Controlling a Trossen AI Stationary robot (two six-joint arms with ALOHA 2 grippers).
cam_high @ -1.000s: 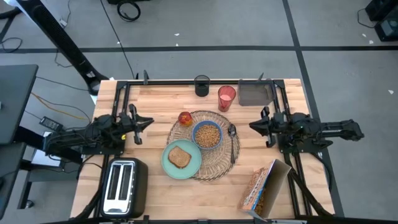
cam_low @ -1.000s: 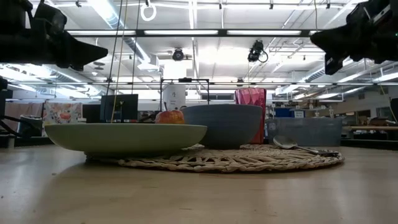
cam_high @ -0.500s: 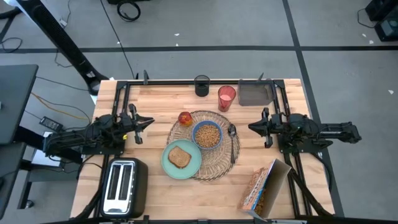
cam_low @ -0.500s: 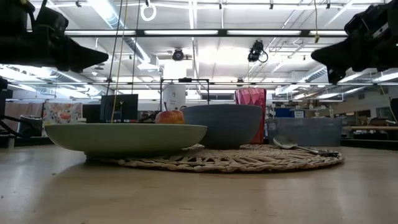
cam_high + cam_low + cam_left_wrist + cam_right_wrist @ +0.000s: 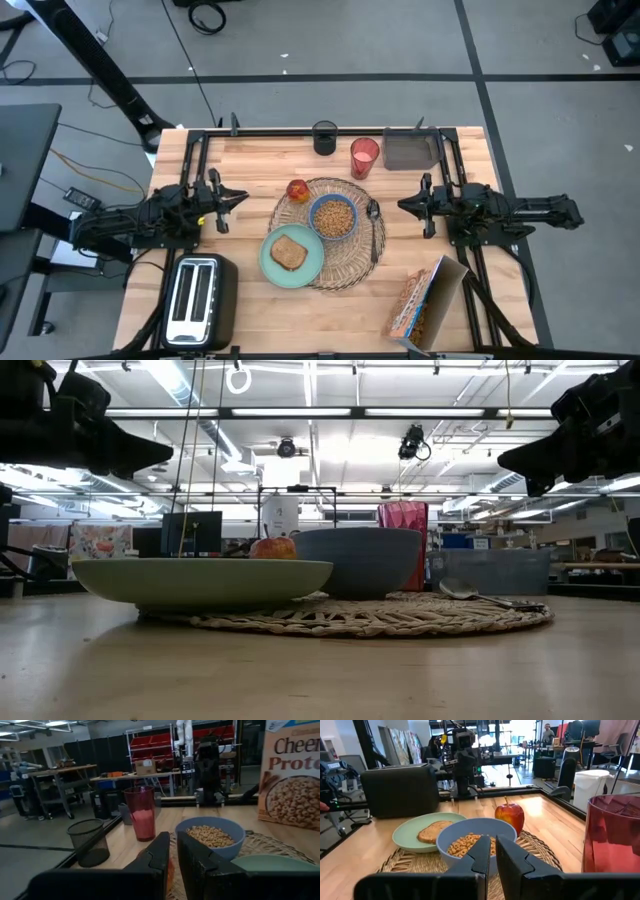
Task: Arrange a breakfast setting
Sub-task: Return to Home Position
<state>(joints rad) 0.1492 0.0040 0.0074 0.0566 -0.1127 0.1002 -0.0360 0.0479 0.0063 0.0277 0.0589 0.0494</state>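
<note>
A round wicker placemat [image 5: 345,262] lies mid-table. On it rest a teal plate [image 5: 272,262] with toast, a blue bowl [image 5: 333,216] of cereal, and a dark spoon [image 5: 373,226] along its right side. A red apple [image 5: 297,190] sits at the mat's far-left rim. The red cup [image 5: 365,157] stands beyond the mat. The cereal box [image 5: 422,300] stands at the near right. My left gripper [image 5: 238,197] hovers slightly open to the left of the mat, pointing level at it. My right gripper [image 5: 403,205] hovers shut to the mat's right, level, facing the bowl [image 5: 470,840].
A silver toaster [image 5: 198,300] stands at the near left corner. A grey tray [image 5: 410,152] and a black mesh cup [image 5: 325,137] stand along the far edge. Bare wood lies between each gripper and the mat.
My right gripper has tipped its fingers down to level and sunk a little, staying shut. Nothing on the table has moved.
</note>
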